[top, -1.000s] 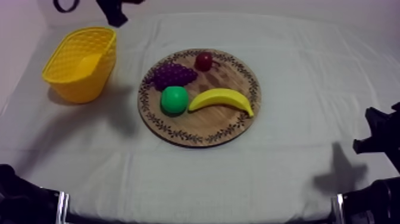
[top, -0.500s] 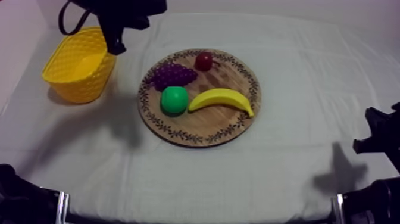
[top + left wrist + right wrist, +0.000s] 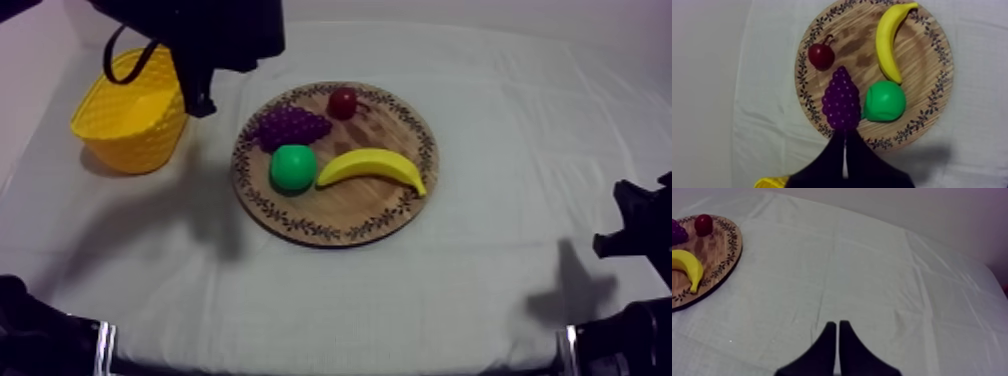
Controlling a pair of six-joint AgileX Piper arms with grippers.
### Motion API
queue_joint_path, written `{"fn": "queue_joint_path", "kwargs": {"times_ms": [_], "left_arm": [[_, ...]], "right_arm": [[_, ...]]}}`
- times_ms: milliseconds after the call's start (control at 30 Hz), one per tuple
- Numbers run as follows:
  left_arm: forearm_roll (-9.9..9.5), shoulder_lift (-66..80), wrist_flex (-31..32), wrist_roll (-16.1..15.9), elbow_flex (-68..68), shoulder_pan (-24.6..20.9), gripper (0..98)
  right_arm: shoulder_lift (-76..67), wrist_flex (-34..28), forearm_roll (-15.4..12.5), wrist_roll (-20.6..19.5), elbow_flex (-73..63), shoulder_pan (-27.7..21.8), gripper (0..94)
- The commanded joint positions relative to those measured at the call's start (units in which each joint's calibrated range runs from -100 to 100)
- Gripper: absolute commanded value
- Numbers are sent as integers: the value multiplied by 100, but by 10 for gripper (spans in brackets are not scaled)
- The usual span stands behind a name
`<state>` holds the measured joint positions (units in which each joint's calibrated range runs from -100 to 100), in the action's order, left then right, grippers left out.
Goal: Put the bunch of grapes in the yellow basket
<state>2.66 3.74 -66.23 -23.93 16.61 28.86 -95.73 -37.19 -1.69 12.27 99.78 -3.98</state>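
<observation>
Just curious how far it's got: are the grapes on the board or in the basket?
On the board: the bunch of grapes lies on the wooden board beside the green fruit.

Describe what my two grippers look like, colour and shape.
Both are plain black, with no markings. The left gripper has two smooth fingers tapering into a narrow wedge, a thin pale seam between them. The right gripper looks the same.
</observation>
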Motion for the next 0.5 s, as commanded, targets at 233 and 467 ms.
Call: {"fn": "queue_joint_path", "kwargs": {"times_ms": [233, 467], "left_arm": [[-35, -59, 134, 102, 157, -92, 556], [-260, -34, 512, 341, 691, -138, 914]], "right_arm": [[-2, 1, 1, 2, -1, 0, 5], [-2, 1, 1, 2, -1, 0, 5]]}}
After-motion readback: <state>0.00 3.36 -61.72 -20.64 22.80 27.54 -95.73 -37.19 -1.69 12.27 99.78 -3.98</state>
